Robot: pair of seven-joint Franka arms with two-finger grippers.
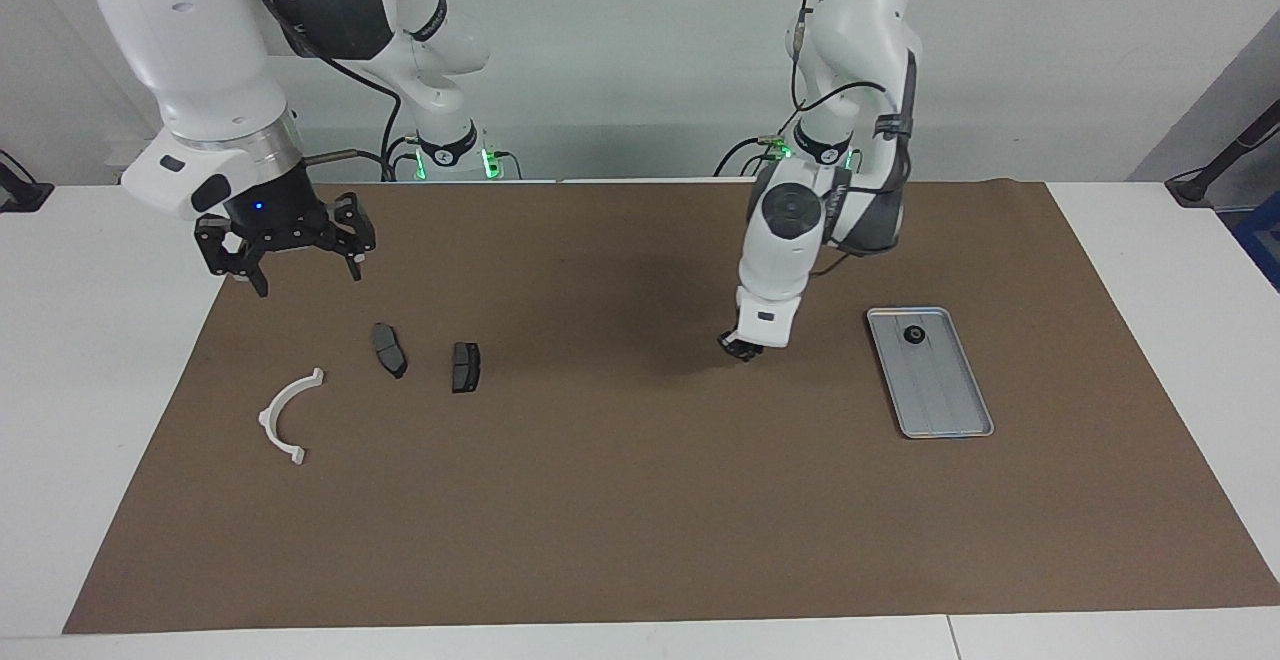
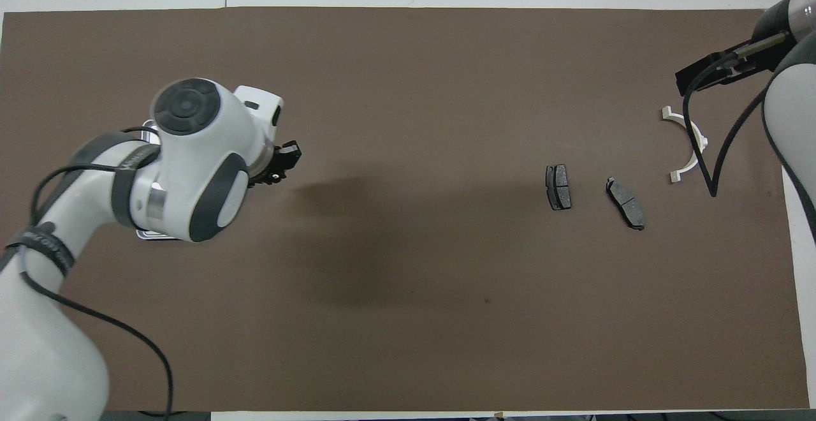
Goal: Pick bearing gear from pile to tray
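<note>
My left gripper (image 1: 745, 348) hangs low over the brown mat, between the mat's middle and the tray, shut on a small black bearing gear (image 2: 275, 167). The silver tray (image 1: 945, 395) lies toward the left arm's end, with another black gear (image 1: 913, 334) in its corner nearest the robots. In the overhead view the left arm covers nearly all of the tray (image 2: 150, 235). The pile lies at the right arm's end: a white half-ring bracket (image 1: 285, 415) and two dark brake pads (image 1: 389, 349) (image 1: 465, 366). My right gripper (image 1: 290, 265) is raised and open, over the mat's edge beside the pile.
The brown mat (image 1: 640, 500) covers most of the white table. The bracket (image 2: 692, 147) and brake pads (image 2: 558, 186) (image 2: 626, 203) lie well apart from each other. A black cable from the right arm dangles over the bracket.
</note>
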